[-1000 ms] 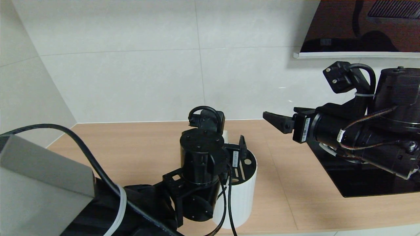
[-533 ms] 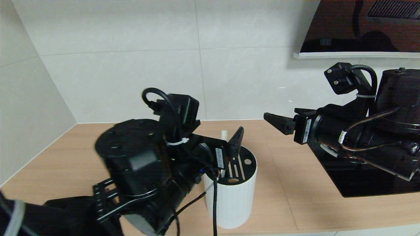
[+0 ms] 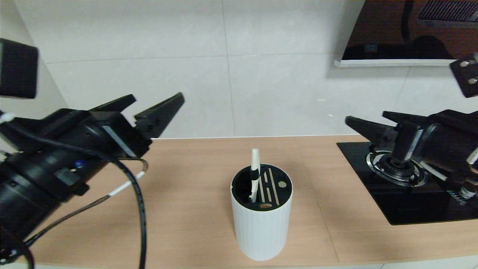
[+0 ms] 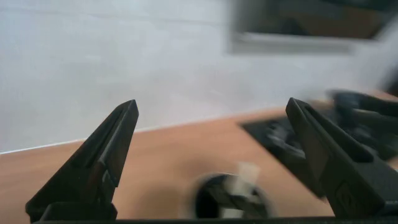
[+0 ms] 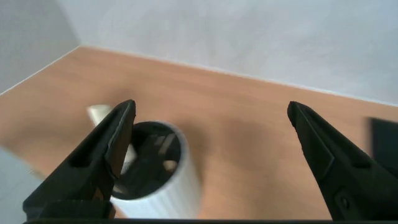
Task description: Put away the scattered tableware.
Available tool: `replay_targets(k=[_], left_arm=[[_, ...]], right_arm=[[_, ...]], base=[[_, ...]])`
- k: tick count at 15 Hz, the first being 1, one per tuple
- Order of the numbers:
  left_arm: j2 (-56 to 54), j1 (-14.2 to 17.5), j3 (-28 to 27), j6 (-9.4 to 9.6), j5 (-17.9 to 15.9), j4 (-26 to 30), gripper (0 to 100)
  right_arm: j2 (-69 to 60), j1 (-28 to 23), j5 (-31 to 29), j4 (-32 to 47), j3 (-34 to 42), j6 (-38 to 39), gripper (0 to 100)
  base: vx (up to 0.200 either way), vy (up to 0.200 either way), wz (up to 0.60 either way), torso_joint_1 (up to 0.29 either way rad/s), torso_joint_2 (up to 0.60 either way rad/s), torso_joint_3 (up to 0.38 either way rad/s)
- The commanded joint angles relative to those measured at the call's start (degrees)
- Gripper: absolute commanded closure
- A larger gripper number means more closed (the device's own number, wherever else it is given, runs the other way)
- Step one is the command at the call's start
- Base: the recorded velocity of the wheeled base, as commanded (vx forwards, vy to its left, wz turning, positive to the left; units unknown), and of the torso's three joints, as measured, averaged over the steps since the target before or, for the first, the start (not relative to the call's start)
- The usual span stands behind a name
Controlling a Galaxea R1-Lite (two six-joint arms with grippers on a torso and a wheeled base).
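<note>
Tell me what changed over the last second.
The left gripper lifted off the white holder and swung back to the robot's left, jaws open and empty, leaving the white-handled utensil standing in it. The right gripper drew back to the right. The white holder stayed put.

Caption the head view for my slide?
Left gripper and right gripper open, flanking a white holder with one white-handled utensil standing inside, on a wooden counter beside the cooktop.

Bright, even light; soft shadows L & R of white holder (image 3: 261, 224); heavy blur over it in wrist views.
</note>
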Motion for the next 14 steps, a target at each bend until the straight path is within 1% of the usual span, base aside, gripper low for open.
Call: replay_targets(k=[1, 2, 3, 4, 5, 6, 7, 8, 9, 10, 11, 12, 13, 14], left_arm=[[-13.7, 8.4, 2.8, -0.13, -2.4, 7.4, 0], [-22.7, 10.4, 4.8, -0.13, -3.2, 14.9, 0], [-29.7, 10.5, 5.5, -0.04, -3.5, 21.7, 0], [-34.1, 10.5, 5.5, -0.13, -3.5, 26.6, 0], [-42.9, 10.5, 4.7, -0.04, -3.6, 37.6, 0], [-50.6, 11.0, 2.9, 0.05, -3.7, 48.1, 0], [-55.0, 14.5, 2.1, -0.04, -3.7, 53.9, 0], [-59.4, 16.6, 2.2, 0.05, -3.9, 57.0, 0], [-63.0, 17.5, 2.3, 0.31, -3.9, 59.3, 0], [-66.9, 19.2, 2.0, 1.81, -3.9, 62.5, 0], [-68.8, 19.4, 1.9, 2.25, -3.1, 64.0, 0], [-68.7, 19.4, 1.8, 1.63, -0.3, 64.0, 0], [-68.3, 19.7, 1.8, 0.49, 1.8, 64.0, 0], [-66.9, 21.4, 1.5, 0.14, 1.7, 64.0, 0]], right_arm=[[-10.6, -4.9, 0.0, 1.1, 5.1, -0.2, 0], [-16.7, -7.5, 0.1, 2.0, 9.0, -0.2, 0], [-21.2, -9.0, 0.1, 2.5, 11.9, -0.2, 0], [-24.0, -10.0, 0.1, 2.8, 13.4, -0.2, 0], [-29.8, -12.0, 0.1, 4.8, 15.6, -0.2, 0], [-36.2, -13.5, 0.0, 9.6, 16.3, -0.2, 0], [-42.3, -13.9, -0.2, 15.7, 16.3, -0.3, 0], [-48.2, -15.2, -0.3, 21.9, 16.4, -0.3, 0], [-53.4, -17.4, -0.1, 27.8, 16.6, -0.3, 0], [-58.9, -20.7, 0.1, 33.9, 16.6, -0.3, 0], [-63.0, -22.9, 0.2, 37.5, 16.8, -0.3, 0], [-66.8, -24.9, 0.6, 40.2, 17.3, -1.2, 0], [-68.3, -26.2, 0.7, 41.2, 17.8, -3.0, 0], [-68.5, -27.8, 0.4, 41.1, 18.4, -3.4, 0]], base=[[0.000, 0.000, 0.00, 0.000, 0.00, 0.000], [0.000, 0.000, 0.00, 0.000, 0.00, 0.000], [0.000, 0.000, 0.00, 0.000, 0.00, 0.000], [0.000, 0.000, 0.00, 0.000, 0.00, 0.000], [0.000, 0.000, 0.00, 0.000, 0.00, 0.000], [0.000, 0.000, 0.00, 0.000, 0.00, 0.000], [0.000, 0.000, 0.00, 0.000, 0.00, 0.000], [0.000, 0.000, 0.00, 0.000, 0.00, 0.000], [0.000, 0.000, 0.00, 0.000, 0.00, 0.000], [0.000, 0.000, 0.00, 0.000, 0.00, 0.000], [0.000, 0.000, 0.00, 0.000, 0.00, 0.000], [0.000, 0.000, 0.00, 0.000, 0.00, 0.000], [0.000, 0.000, 0.00, 0.000, 0.00, 0.000], [0.000, 0.000, 0.00, 0.000, 0.00, 0.000]])
